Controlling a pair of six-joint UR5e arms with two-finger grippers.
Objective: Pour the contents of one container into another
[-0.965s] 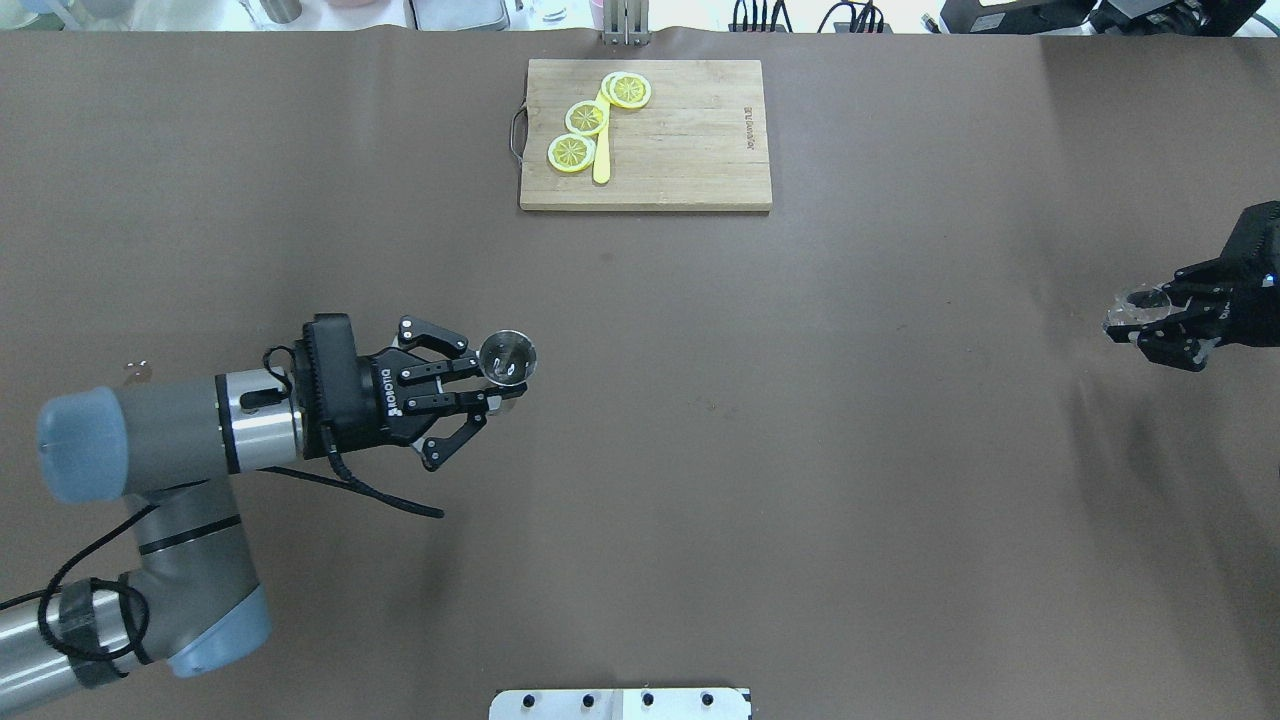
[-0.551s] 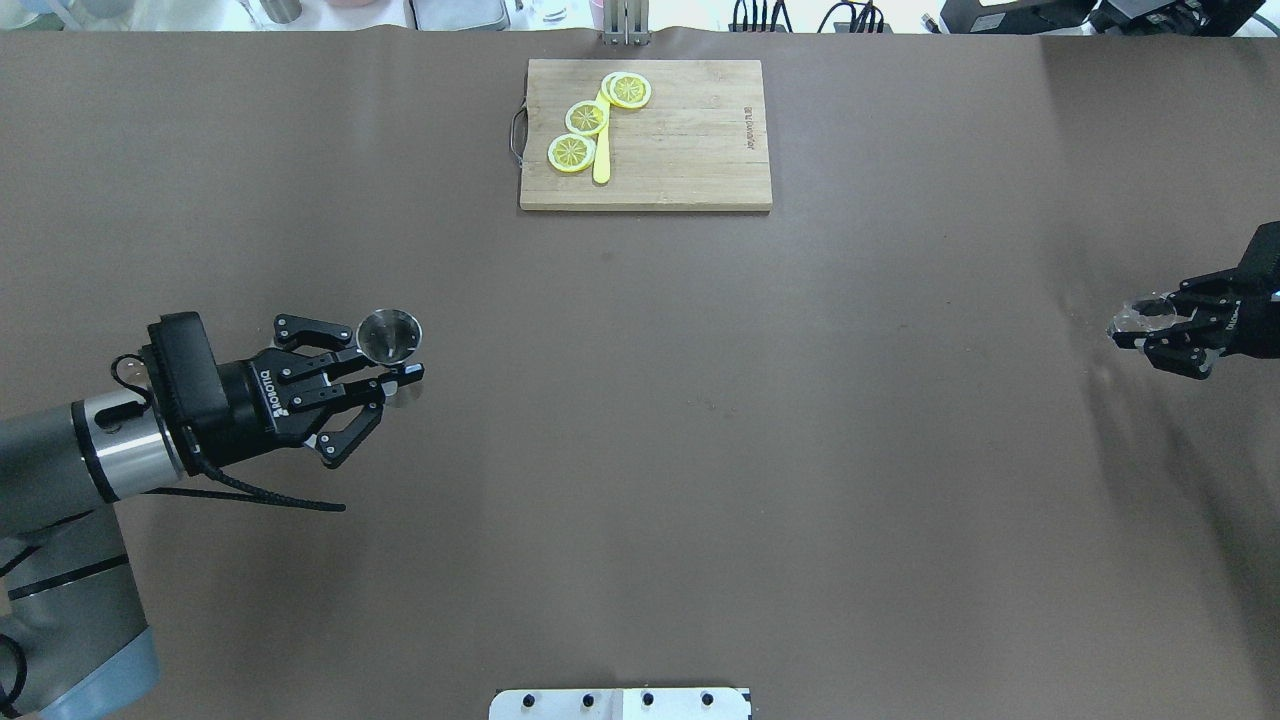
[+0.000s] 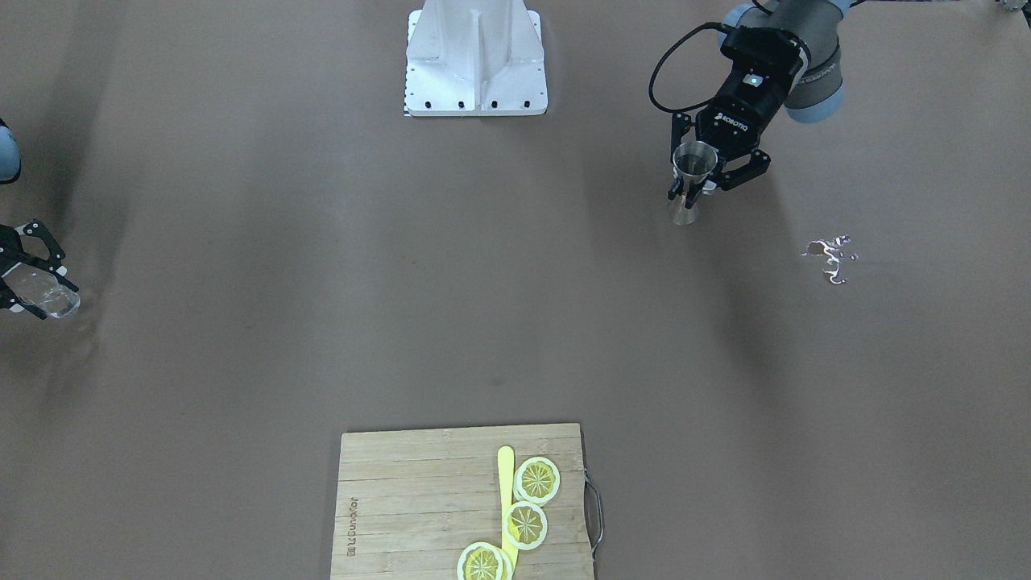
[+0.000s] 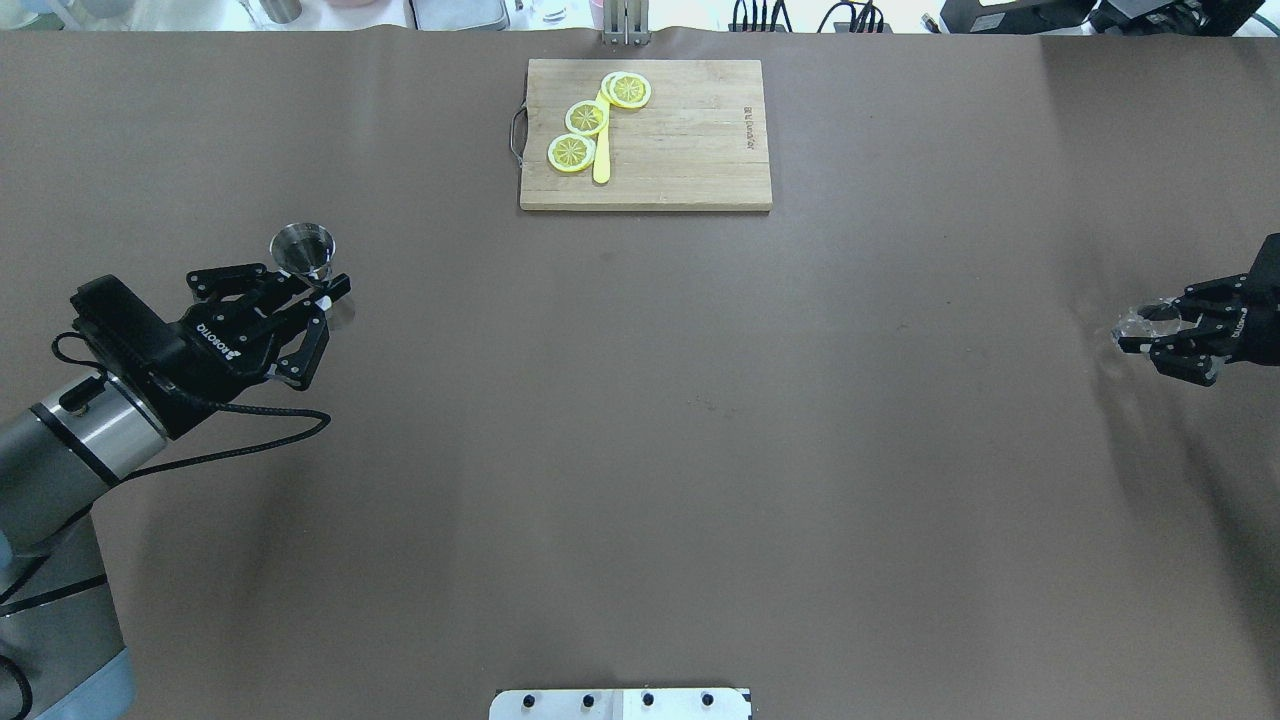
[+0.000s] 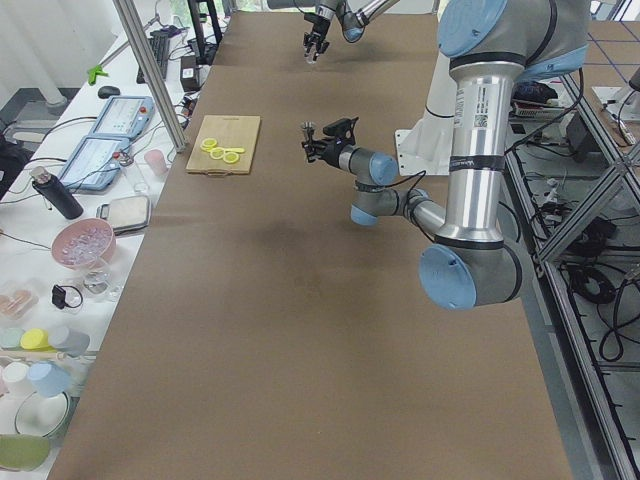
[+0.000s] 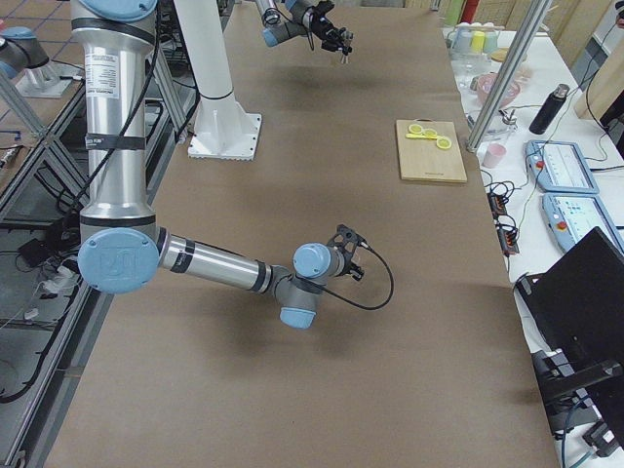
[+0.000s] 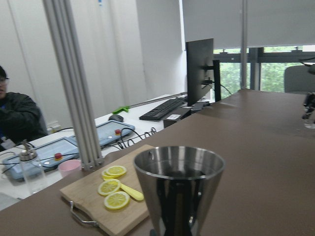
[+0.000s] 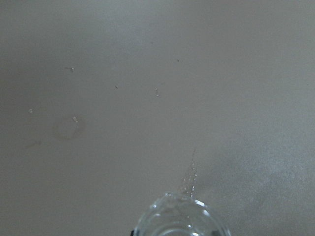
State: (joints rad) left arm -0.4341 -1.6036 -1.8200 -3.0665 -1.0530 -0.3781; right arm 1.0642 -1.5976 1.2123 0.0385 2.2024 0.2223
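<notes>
The steel jigger (image 4: 303, 250) is held upright above the table's left part, my left gripper (image 4: 322, 291) shut on its narrow waist. In the front view the jigger (image 3: 693, 161) hangs under that gripper (image 3: 694, 190); the left wrist view shows its upper cone (image 7: 178, 187) close up. At the table's far right edge my right gripper (image 4: 1150, 335) is shut on the small clear glass (image 4: 1140, 320), which also shows in the front view as a clear glass (image 3: 50, 298) in the gripper (image 3: 32, 282). Only the glass rim (image 8: 179, 219) shows in the right wrist view. The two containers are far apart.
A wooden cutting board (image 4: 690, 140) with lemon slices (image 4: 587, 118) and a yellow knife lies at the table's far middle. A small shiny wet patch (image 3: 830, 256) sits on the brown cover near the left arm. The robot's white base plate (image 3: 475, 60) is at the near edge.
My left arm has swung leftward and away from the robot, carrying the jigger from the table's centre-left to its left part. The right gripper drifted slightly toward the right edge with the glass.
</notes>
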